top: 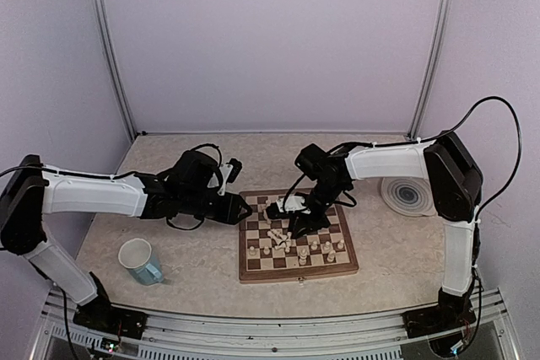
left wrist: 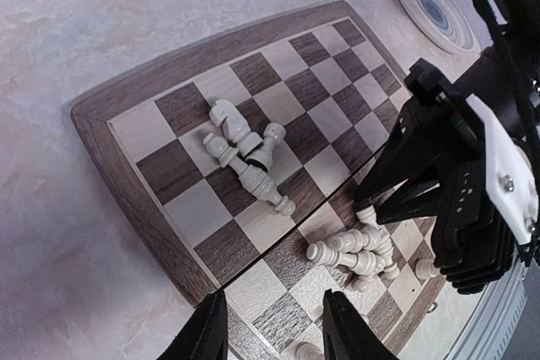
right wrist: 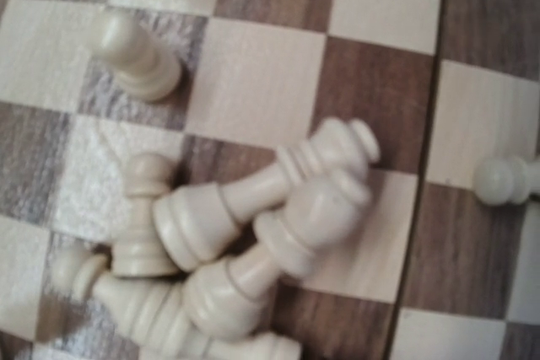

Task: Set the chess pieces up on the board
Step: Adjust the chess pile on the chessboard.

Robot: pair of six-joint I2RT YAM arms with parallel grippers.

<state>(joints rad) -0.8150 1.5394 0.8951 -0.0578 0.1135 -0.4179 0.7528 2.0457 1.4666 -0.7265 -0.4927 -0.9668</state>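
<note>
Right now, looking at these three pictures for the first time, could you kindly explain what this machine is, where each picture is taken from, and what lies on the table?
These are two robot arms bolted at the near edge of a table, each ending in a two-finger gripper. The overhead picture looks down from behind them: the left gripper hangs at the board's left edge, and the right gripper reaches down over the board. The other two pictures come from small cameras on the wrists. The left wrist view looks across the wooden chessboard, with its own dark fingers at the bottom, apart and empty. The right wrist view looks straight down at a heap of fallen chess pieces; its own fingers do not show there, so I cannot tell whether it grips one. Some pieces already stand upright. Beside the board lie a light blue mug and a ringed plate.
</note>
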